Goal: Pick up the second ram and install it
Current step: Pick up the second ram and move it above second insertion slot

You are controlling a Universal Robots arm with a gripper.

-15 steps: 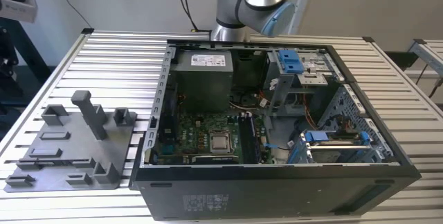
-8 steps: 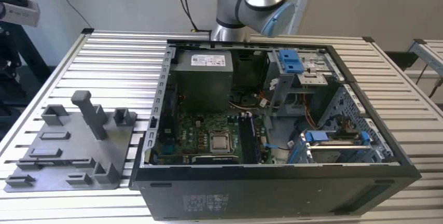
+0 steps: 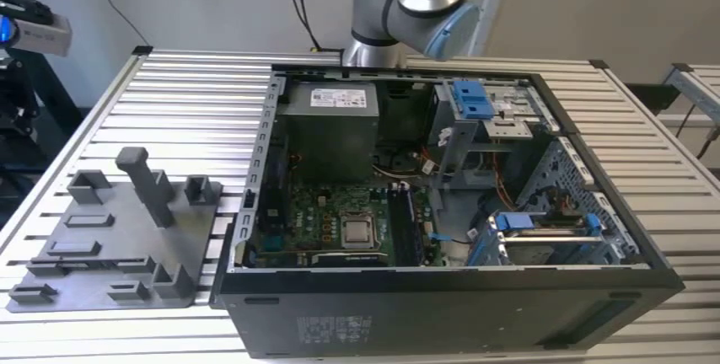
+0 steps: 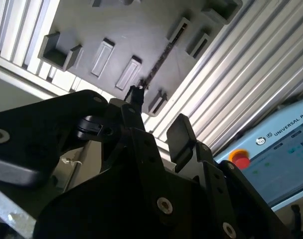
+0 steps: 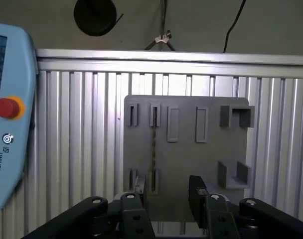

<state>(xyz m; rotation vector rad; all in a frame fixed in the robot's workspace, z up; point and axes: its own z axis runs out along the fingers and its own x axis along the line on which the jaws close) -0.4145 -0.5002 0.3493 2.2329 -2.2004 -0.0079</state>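
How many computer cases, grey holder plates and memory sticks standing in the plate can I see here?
Computer case: 1
Grey holder plate: 1
Memory stick standing in the plate: 1
Total: 3

Robotics lab work cell: slatted aluminium worktable (image 3: 180, 86), opened desktop computer case (image 3: 450, 318), industrial robot arm (image 3: 411, 2), teach pendant (image 5: 17, 149) with red stop button

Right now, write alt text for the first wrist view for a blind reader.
The open, empty hand faces a grey holder plate where the second ram, a thin dark stick, stands on edge between slots. The plate lies on a slatted metal table, a teach pendant nearby.
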